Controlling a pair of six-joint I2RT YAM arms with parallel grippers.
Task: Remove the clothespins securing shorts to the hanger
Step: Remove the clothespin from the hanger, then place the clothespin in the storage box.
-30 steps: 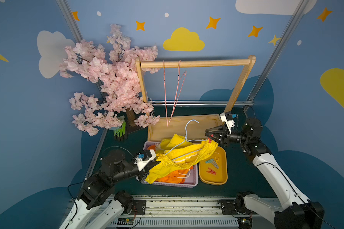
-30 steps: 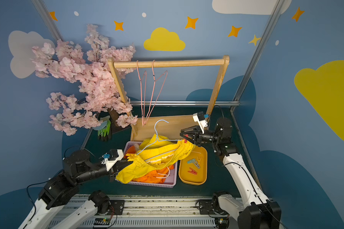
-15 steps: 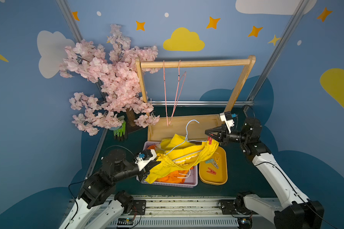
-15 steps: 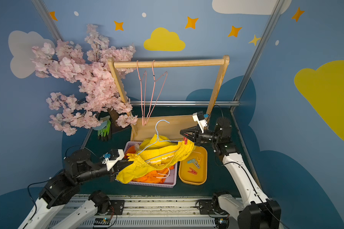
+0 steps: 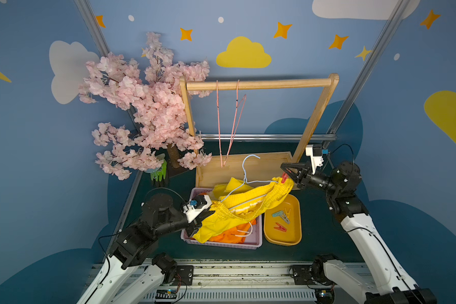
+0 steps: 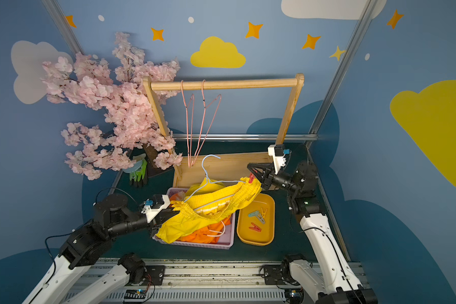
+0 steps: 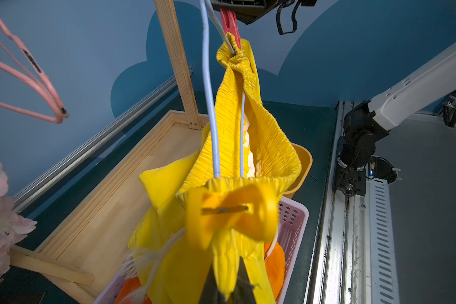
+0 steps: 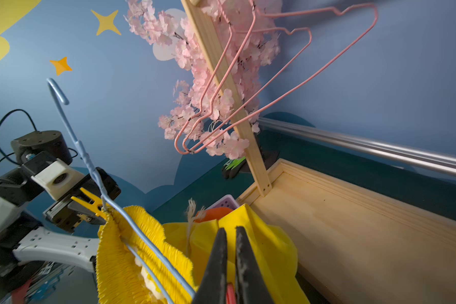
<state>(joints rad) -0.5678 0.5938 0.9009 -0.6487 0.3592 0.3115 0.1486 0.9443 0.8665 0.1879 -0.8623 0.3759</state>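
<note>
Both ends of the yellow shorts (image 5: 248, 200) are pegged to a pale blue wire hanger (image 5: 245, 168), and the garment is stretched above a lilac basket (image 5: 258, 237) of orange shorts (image 5: 221, 235). The red clothespin (image 7: 231, 23), at the end nearer the wooden rack (image 5: 261, 85), is pinched between the closed fingers of the right gripper (image 8: 229, 252). The left gripper (image 7: 229, 284) is clamped on the fabric at the opposite end, with the yellow clothespin (image 8: 88, 201) just beside its tips. Loose clothespins (image 5: 280, 227) are laid in the yellow tray (image 5: 296, 210) beside the basket.
</note>
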